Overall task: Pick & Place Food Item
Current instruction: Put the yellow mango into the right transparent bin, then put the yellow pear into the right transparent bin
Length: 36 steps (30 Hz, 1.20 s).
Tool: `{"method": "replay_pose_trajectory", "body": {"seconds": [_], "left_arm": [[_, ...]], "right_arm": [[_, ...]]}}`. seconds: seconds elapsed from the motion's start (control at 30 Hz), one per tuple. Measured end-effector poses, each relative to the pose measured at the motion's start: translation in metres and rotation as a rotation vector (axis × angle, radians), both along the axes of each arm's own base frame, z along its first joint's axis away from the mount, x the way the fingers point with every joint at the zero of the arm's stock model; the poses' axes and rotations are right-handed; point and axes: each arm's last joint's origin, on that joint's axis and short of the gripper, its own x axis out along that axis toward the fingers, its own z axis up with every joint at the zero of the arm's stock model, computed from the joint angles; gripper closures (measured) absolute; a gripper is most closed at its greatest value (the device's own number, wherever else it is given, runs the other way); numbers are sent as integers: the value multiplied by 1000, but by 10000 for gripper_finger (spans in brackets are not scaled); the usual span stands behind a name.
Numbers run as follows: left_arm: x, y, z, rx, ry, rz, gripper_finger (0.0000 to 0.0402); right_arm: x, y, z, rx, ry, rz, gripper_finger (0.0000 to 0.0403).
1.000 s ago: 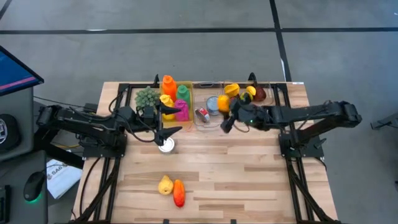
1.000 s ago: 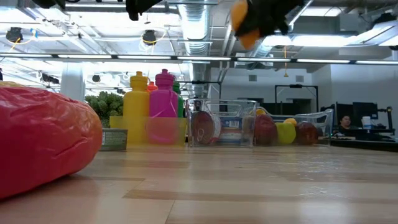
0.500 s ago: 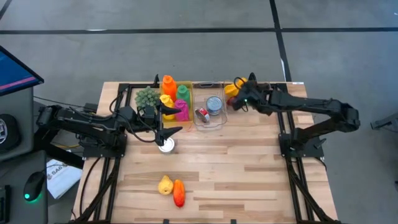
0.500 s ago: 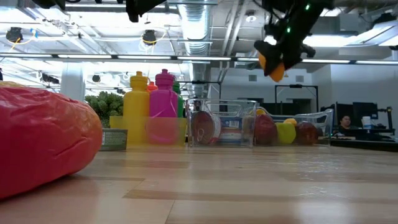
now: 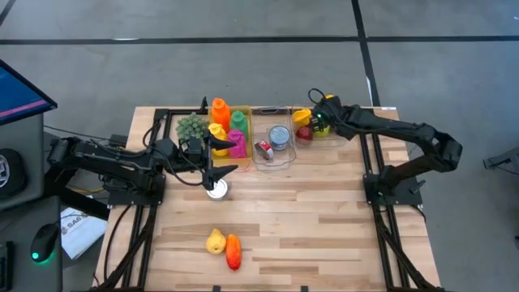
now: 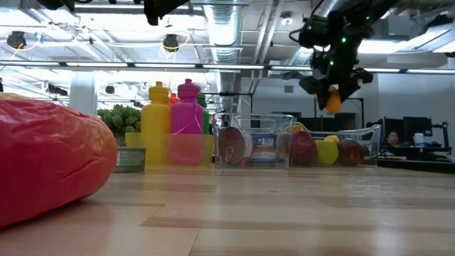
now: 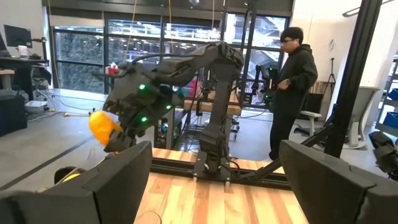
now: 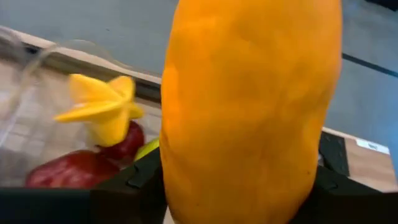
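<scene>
An orange-yellow fruit (image 8: 249,106) sits between the fingers of my right gripper (image 5: 316,123), which is shut on it at the table's far right. In the low view the fruit (image 6: 331,99) hangs in the air above a clear container (image 6: 366,135). That container holds red and yellow fruits, among them a yellow star-shaped piece (image 8: 102,106). The left wrist view shows the same fruit (image 7: 106,126) under the right arm. My left gripper (image 5: 220,158) waits open in the air over the table's middle left, touching nothing. My right gripper pinches the orange-yellow fruit between its two fingers (image 8: 140,180), one on each long side (image 8: 180,155). The fingers slant down from the table's right side. The fruit stands lengthwise out of the fingers, lifted clear above the clear container.
A yellow bin of coloured bottles (image 5: 227,130) and a green leafy item (image 5: 192,127) stand at the far middle, beside a clear bin with cans (image 5: 274,142). Yellow and red food pieces (image 5: 223,246) lie near the front edge. A person (image 7: 292,87) stands beyond the table.
My right gripper has carried the orange-yellow fruit from over the clear bin with cans toward the table's far right corner. It has sunk a little and tipped its fingers downward. The fruit has stayed in the hold, clear of everything.
</scene>
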Motion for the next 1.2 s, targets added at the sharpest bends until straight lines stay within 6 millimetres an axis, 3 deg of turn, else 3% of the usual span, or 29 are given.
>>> {"method": "replay_pose_trajectory", "body": {"seconds": [0.33, 0.53, 0.8, 1.2], "left_arm": [[0, 0, 0, 0, -1, 0, 60], [0, 0, 0, 0, -1, -1, 60], [0, 0, 0, 0, -1, -1, 60], [0, 0, 0, 0, -1, -2, 60]], "right_arm": [[1, -10, -17, 53, 125, 10, 113], [2, -3, -1, 18, 82, 46, 109], [6, 32, 37, -66, -64, 174, 117], [20, 105, 64, -148, -180, 543, 117]]}}
